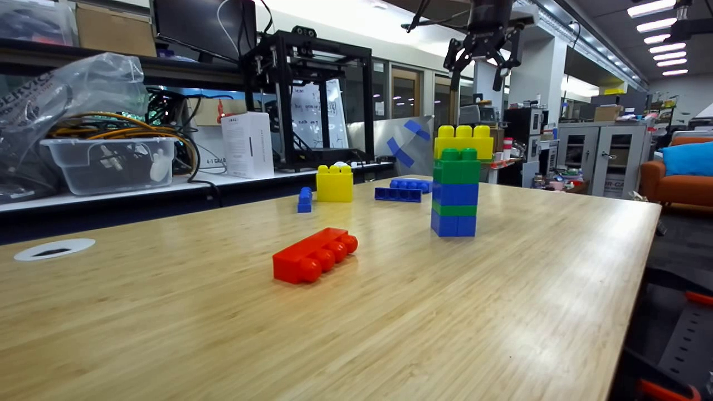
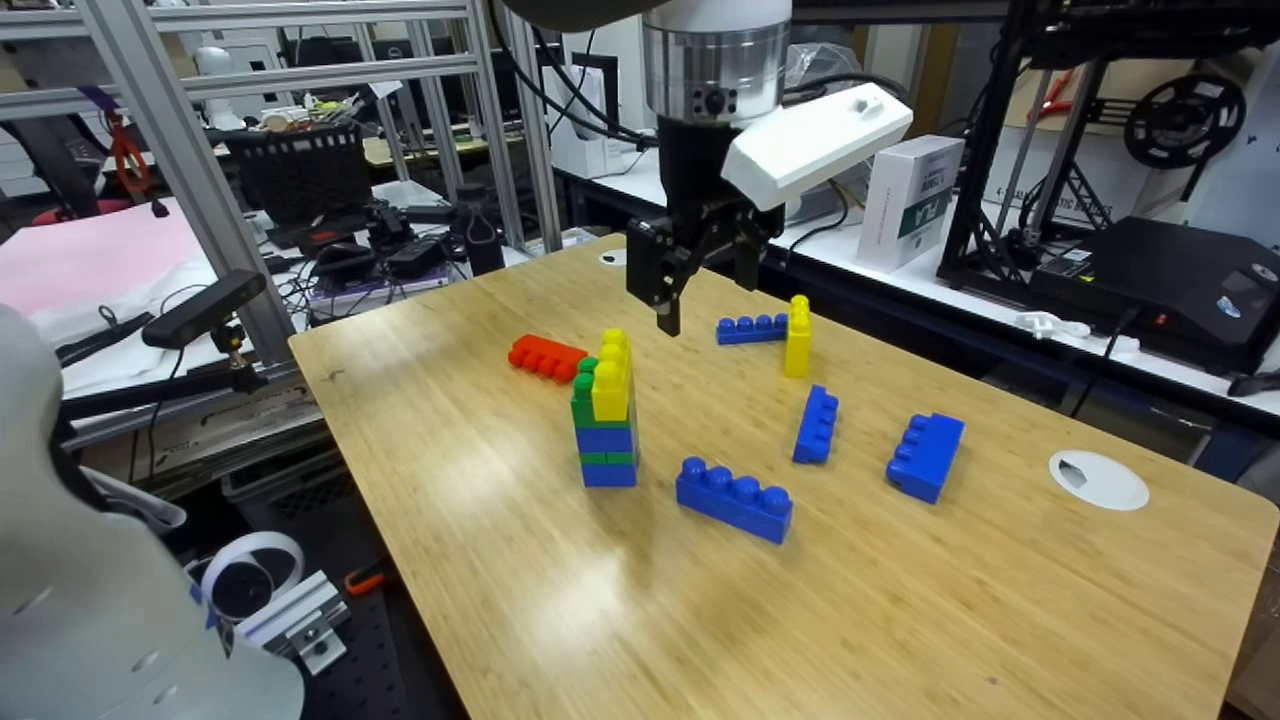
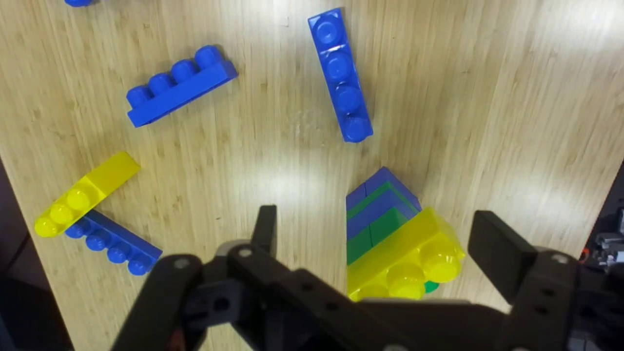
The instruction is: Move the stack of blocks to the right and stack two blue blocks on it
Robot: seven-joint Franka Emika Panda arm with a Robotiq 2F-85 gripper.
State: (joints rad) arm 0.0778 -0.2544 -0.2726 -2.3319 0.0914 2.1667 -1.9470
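Table point(image 2: 850, 620) in an exterior view: leftmost you have a red brick point(image 2: 548, 357) lying on its side, then, nearer the camera, your tower point(image 2: 606, 441), upright, yellow uppermost over green and blue. Your gripper point(image 2: 708, 298) hangs above the table, jaws spread wide, released. Next comes the near blue brick point(image 2: 733, 503), studs up; the rear blue brick point(image 2: 750, 333) just beside an upright yellow brick point(image 2: 796, 350); a third blue brick point(image 2: 817, 425); and, farthest right, a fourth blue brick point(image 2: 928, 458).
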